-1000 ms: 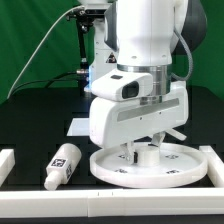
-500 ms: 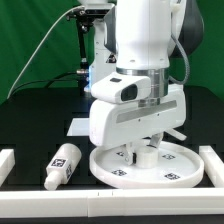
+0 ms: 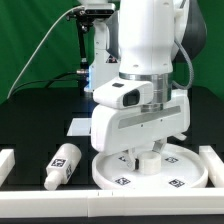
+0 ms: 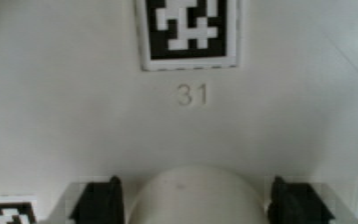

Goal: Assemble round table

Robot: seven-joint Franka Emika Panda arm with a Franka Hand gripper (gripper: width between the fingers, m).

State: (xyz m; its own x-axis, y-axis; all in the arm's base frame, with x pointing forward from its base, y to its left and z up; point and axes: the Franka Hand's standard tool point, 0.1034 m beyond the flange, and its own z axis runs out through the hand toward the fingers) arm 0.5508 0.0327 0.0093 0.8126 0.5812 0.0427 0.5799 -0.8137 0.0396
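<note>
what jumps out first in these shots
The big white arm fills the middle of the exterior view, its tool down over a rounded white stub at the centre of the round disc. A tagged cylinder leg lies loose on the black table toward the exterior view's left.

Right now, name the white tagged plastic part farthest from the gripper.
The short white cylinder leg, alone at the exterior view's left; the large rimmed round disc lies under the gripper.
</note>
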